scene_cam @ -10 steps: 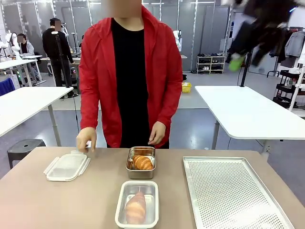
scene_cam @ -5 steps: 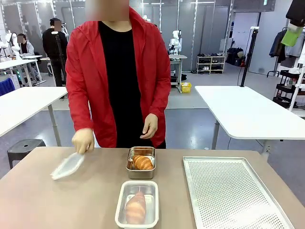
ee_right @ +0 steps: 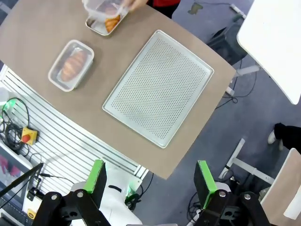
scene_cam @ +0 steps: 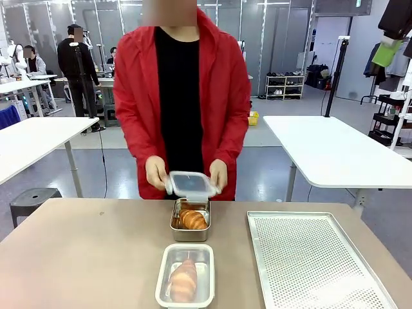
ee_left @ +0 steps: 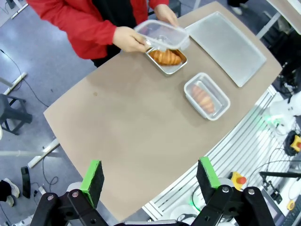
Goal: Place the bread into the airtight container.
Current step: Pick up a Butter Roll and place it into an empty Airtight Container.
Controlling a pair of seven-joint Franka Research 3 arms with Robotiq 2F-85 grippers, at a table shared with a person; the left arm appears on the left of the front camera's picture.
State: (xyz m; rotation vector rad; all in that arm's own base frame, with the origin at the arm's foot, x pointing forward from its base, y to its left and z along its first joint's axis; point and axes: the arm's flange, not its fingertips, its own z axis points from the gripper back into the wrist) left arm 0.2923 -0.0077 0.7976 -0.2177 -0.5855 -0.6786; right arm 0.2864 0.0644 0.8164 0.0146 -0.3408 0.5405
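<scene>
Now the person's hands (scene_cam: 156, 172) hold the lid (scene_cam: 190, 184) over the far tin (scene_cam: 174, 222); before, one hand carried it. Golden bread (scene_cam: 192, 219) lies inside, far below both wide-open grippers (ee_left: 149, 176) (ee_right: 153, 176).

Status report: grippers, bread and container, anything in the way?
Left gripper and right gripper open, high above table. Bread sits in metal container. Person's hands hold lid over it.

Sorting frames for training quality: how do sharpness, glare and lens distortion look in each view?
Front view: sharp, evenly lit, soft glare on the perforated tray. Left wrist view: wide-angle, table edges look curved, the lid slightly soft. Right wrist view: high and tilted, the lid motion-blurred.
</scene>
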